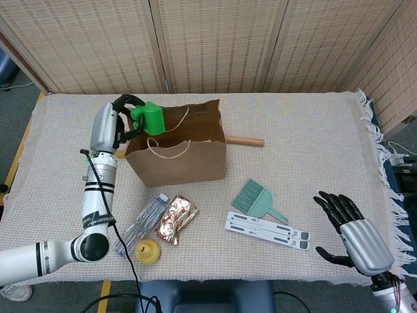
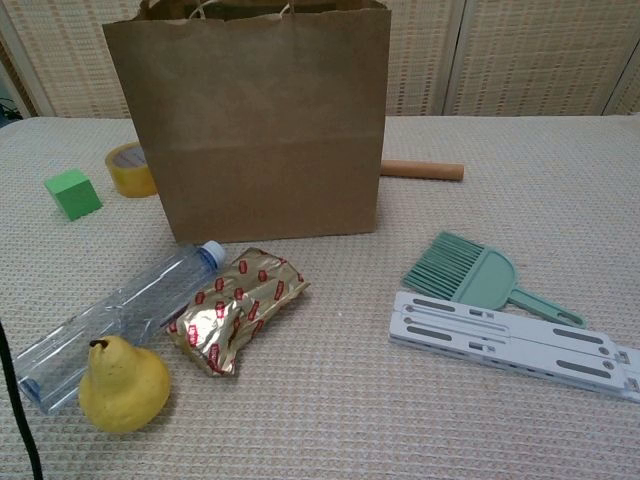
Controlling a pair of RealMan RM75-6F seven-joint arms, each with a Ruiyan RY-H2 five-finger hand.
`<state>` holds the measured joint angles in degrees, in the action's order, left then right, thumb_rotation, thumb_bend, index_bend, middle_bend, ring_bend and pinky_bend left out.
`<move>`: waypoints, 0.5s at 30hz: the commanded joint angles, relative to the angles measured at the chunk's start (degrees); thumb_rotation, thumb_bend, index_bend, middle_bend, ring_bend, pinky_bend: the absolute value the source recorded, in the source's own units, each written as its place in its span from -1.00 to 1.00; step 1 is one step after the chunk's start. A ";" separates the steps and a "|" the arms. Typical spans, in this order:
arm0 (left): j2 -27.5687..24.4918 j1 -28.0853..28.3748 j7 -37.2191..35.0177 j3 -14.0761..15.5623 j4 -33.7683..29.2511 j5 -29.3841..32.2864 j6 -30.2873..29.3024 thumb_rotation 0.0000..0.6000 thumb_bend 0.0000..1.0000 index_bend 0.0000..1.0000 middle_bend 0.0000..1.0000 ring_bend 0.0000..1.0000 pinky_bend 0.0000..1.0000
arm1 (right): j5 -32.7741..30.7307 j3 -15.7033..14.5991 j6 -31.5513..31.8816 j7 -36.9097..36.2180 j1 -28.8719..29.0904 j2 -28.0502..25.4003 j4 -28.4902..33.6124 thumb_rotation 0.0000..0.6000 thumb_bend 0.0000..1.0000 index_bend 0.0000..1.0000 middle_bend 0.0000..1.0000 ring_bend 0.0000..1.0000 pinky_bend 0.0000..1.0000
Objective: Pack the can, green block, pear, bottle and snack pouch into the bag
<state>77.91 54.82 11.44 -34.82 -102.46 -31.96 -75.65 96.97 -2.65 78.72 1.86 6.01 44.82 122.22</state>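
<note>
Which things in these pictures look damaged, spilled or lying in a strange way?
Nothing is spilled. The snack pouch looks crumpled, and the bottle lies on its side beside the pear. The bag has a ragged top edge. The left hand holds a green can above its opening.
</note>
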 commanded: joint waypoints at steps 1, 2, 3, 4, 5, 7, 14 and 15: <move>3.14 3.33 3.22 2.12 4.08 -1.01 2.93 1.00 0.16 0.21 0.26 0.24 0.58 | -0.74 0.26 -0.37 -0.27 0.26 -0.11 -0.09 1.00 -0.80 -1.00 -1.00 -1.00 -1.00; 3.38 3.64 3.84 2.77 4.31 -1.26 3.69 1.00 0.14 0.20 0.23 0.21 0.55 | -1.05 0.36 -0.53 -0.33 0.37 -0.12 -0.11 1.00 -0.80 -1.00 -1.00 -1.00 -1.00; 3.42 3.92 5.10 3.93 4.35 -1.61 4.65 1.00 0.12 0.17 0.19 0.17 0.51 | -1.42 0.45 -0.70 -0.42 0.47 -0.15 -0.19 1.00 -0.80 -1.00 -1.00 -1.00 -1.00; 3.35 4.06 6.19 4.92 4.25 -2.03 5.24 1.00 0.09 0.09 0.11 0.09 0.42 | -1.62 0.51 -0.83 -0.46 0.56 -0.15 -0.23 1.00 -0.80 -1.00 -1.00 -1.00 -1.00; 3.24 4.16 7.29 5.95 4.12 -2.46 5.76 1.00 0.04 -0.02 -0.01 -0.03 0.29 | -1.76 0.55 -0.97 -0.47 0.63 -0.16 -0.21 1.00 -0.81 -1.00 -1.00 -1.00 -1.00; 2.79 4.18 9.17 7.53 3.15 -2.23 7.07 1.00 -0.05 -0.31 -0.31 -0.34 0.01 | -1.88 0.56 -1.18 -0.44 0.72 -0.18 -0.25 1.00 -0.81 -1.00 -1.00 -1.00 -1.00; 2.05 4.06 10.54 7.09 1.17 -0.01 6.82 1.00 -0.10 -0.82 -0.88 -0.93 -0.50 | -0.92 0.22 -0.88 -0.37 0.47 -0.15 -0.25 1.00 -0.81 -1.00 -1.00 -1.00 -1.00; 1.95 3.86 10.01 6.73 0.81 -0.25 6.55 1.00 -0.10 -0.82 -0.88 -0.93 -0.51 | -0.71 0.16 -0.81 -0.27 0.41 -0.13 -0.25 1.00 -0.81 -1.00 -1.00 -1.00 -1.00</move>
<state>80.09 58.85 21.98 -27.73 -101.16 -32.15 -68.82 96.17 -2.44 77.86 1.53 6.47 44.68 121.95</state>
